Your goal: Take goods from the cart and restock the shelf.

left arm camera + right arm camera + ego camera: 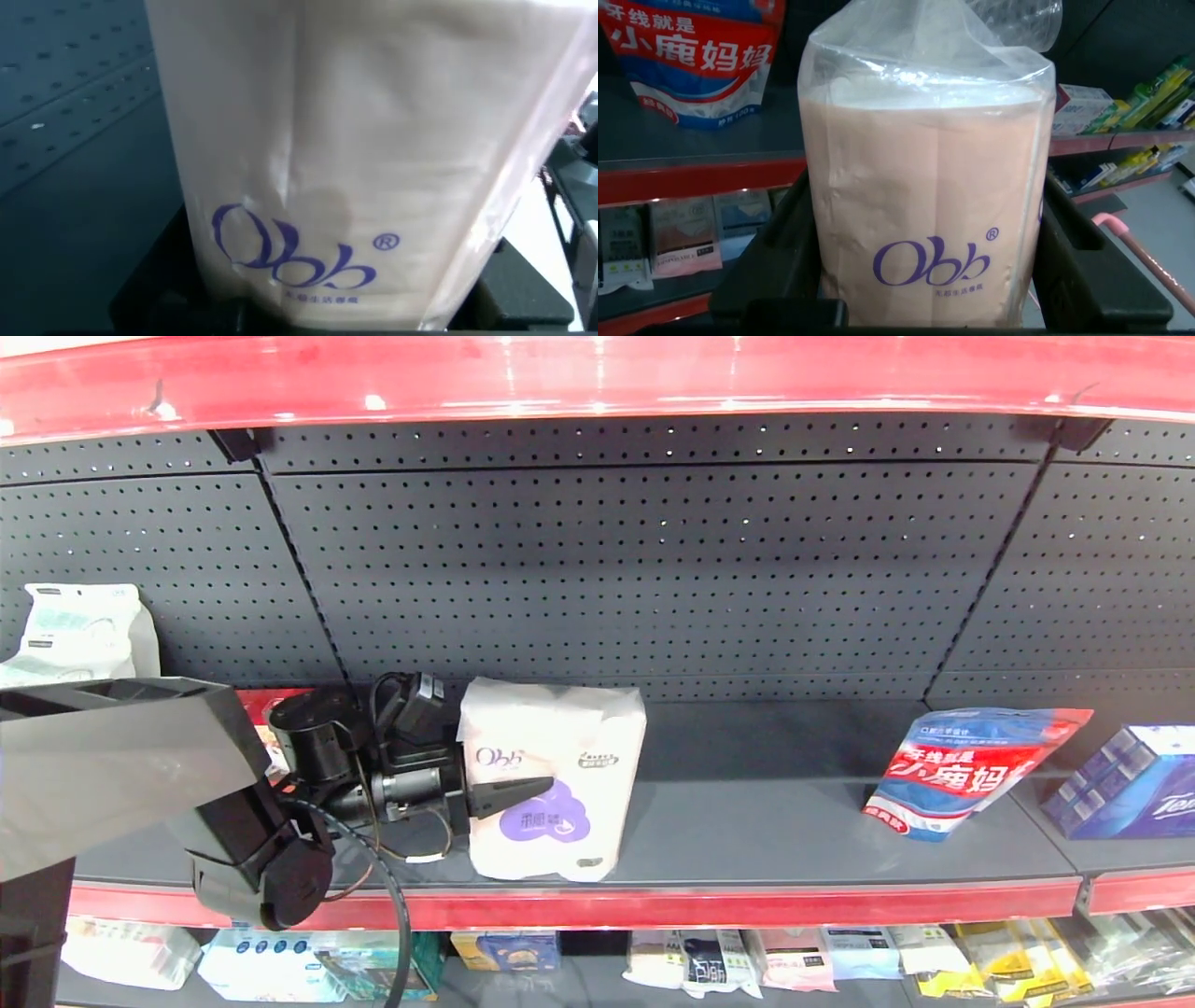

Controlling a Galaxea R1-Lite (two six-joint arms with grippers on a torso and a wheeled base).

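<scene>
A white tissue pack (569, 747) with purple print stands upright on the grey shelf board (747, 821), near its front edge. My left gripper (541, 777) comes in from the left and is shut on this pack; one finger lies across its front face and the other is hidden behind it. In the left wrist view the same pack (355, 168) sits close between the finger bases. A second tissue pack (924, 187) of the same kind, in clear wrap, is held upright with my right gripper (929, 285) shut on it, in front of the shelf.
A blue and red bag (962, 770) leans at the shelf's right, with a blue tissue box (1130, 779) beyond it. A white bag (79, 635) stands at far left. Bare board lies between pack and bag. Packets (840, 957) fill the lower shelf.
</scene>
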